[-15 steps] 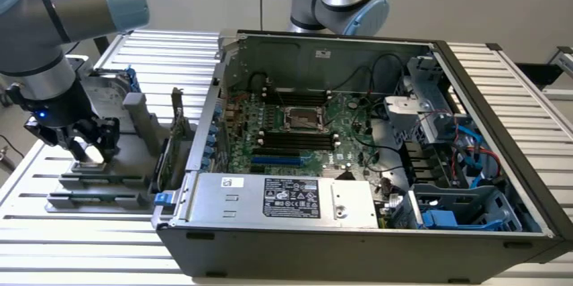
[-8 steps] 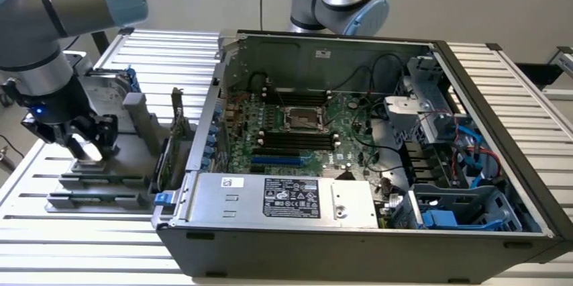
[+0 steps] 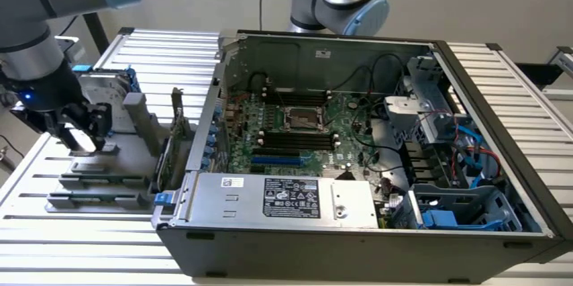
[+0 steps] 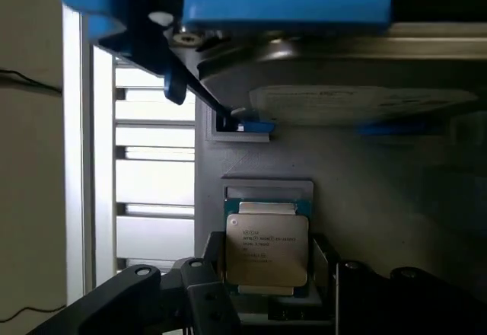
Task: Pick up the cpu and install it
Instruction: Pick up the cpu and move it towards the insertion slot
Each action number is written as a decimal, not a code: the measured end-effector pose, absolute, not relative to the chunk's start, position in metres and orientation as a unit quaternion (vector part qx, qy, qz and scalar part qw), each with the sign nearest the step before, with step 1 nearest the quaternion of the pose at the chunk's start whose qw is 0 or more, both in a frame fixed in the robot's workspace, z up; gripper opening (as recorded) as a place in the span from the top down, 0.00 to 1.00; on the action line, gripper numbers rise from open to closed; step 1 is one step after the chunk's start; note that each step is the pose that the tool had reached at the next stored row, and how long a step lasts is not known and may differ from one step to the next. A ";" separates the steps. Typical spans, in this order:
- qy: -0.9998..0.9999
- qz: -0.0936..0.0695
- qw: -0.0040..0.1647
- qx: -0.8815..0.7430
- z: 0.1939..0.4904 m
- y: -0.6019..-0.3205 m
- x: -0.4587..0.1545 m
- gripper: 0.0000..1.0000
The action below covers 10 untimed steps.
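Black fingers (image 4: 199, 297) of the claw (image 4: 270, 274) were closed on the cpu, one at each side of it. The cpu was held flat, silvery top up, just above a grey holder (image 4: 259, 186), between those fingers. Near it on that holder sat a silver hard drive (image 4: 342, 99) with blue brackets. In the exterior view the arm (image 3: 36, 64) reached down to the holder at that view's left, on a slatted metal table (image 3: 54, 232), beside an open computer case (image 3: 358, 252) whose motherboard socket (image 3: 302, 119) faced up.
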State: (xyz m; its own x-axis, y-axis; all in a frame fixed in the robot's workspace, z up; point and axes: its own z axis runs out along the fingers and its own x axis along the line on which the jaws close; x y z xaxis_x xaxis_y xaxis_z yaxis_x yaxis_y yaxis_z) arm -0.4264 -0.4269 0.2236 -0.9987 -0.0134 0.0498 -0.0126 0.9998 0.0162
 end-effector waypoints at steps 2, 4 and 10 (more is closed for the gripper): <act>-1.000 -0.008 0.026 0.007 0.233 -0.427 -0.426 0.45; -1.000 -0.008 0.027 0.007 0.242 -0.427 -0.425 0.45; -1.000 -0.008 0.029 0.006 0.269 -0.427 -0.425 0.45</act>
